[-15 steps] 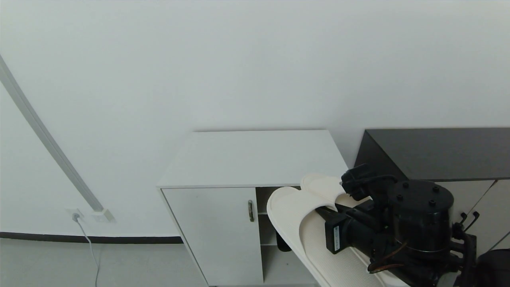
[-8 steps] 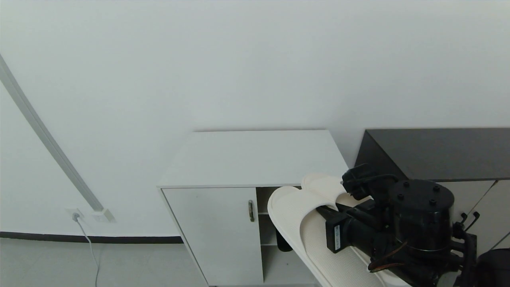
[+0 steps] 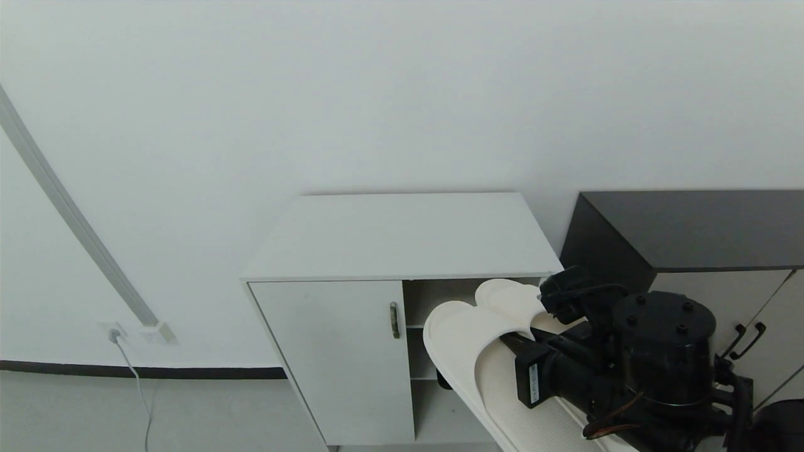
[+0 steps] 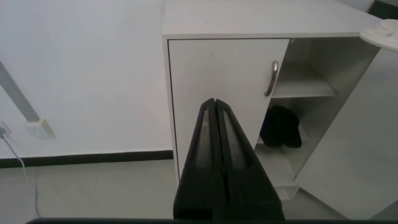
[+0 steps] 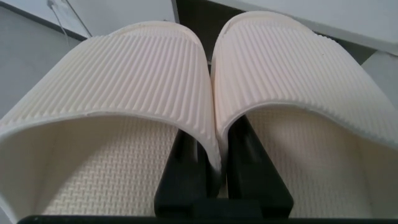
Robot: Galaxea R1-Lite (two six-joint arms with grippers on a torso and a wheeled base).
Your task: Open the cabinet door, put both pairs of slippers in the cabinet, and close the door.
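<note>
A white wall point(image 3: 377, 94) meets a grey floor point(image 3: 188, 414) at a dark skirting point(image 3: 144, 373). A socket point(image 3: 113, 331) with a cable point(image 3: 141, 402) sits low on the wall, well left of the white cabinet point(image 3: 402, 235). A black cabinet point(image 3: 691, 229) stands just beside it on the right.

The left door point(image 3: 333, 358) is closed, its handle point(image 3: 394, 319) at the inner edge. The right door point(image 4: 348, 155) is swung out, baring a shelf point(image 4: 301, 87). A dark pair point(image 4: 280, 127) stands inside under that shelf.

The right gripper point(image 5: 216, 163) has its fingers clamped on the adjoining sides of the cream slippers point(image 3: 468, 339). They are held in the air before the open half, toes near its top edge. The left gripper point(image 4: 214, 104) faces the closed door, fingers pressed together on nothing.
</note>
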